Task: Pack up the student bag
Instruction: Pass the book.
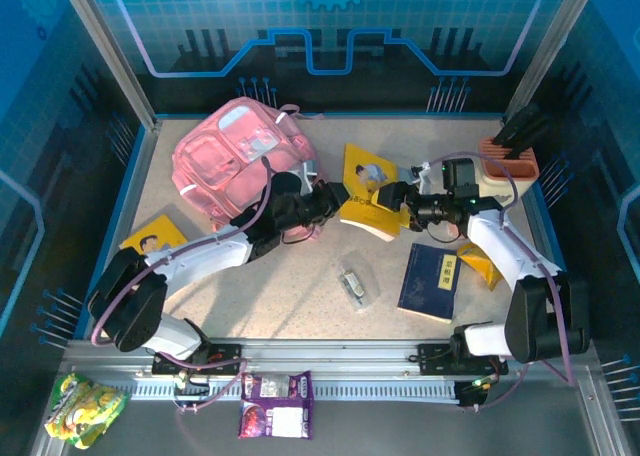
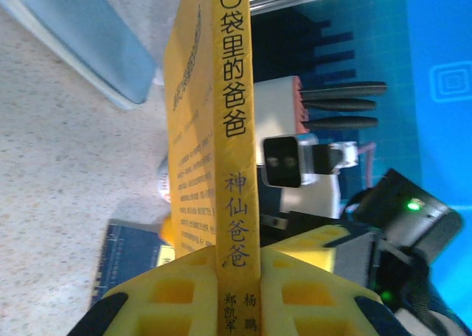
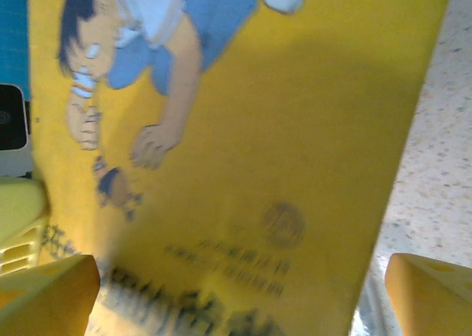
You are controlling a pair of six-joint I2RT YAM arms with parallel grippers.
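1. Clamping the yellow book (image 2: pixel 232 130) by its spine, the left gripper (image 2: pixel 237 277) has both yellow pads pressed tight against it. The book is held up off the table just right of the student bag (image 1: pixel 240 156), probably so it can go in narrow side first.
2. Right gripper (image 3: pixel 240 292): the fingers are spread wide to either side of the same book's cover and are not pinching it. It sits on the side of the book away from the bag, most likely steadying the book or handing it over.
3. Student bag: it lies on the table (image 1: pixel 270 306), with the left gripper just off its lower right corner. Whether the main zip is open cannot be told, and no contents are visible.
4. Pen holder (image 1: pixel 508 176): well to the right of the bag, holding several dark pens that stand upright.
5. Loose items not yet packed: a second yellow book (image 1: pixel 155 238) lies near the bag's lower left. A blue book (image 1: pixel 430 281) and a small clear packet (image 1: pixel 357 284) lie well apart from the bag, to its lower right.
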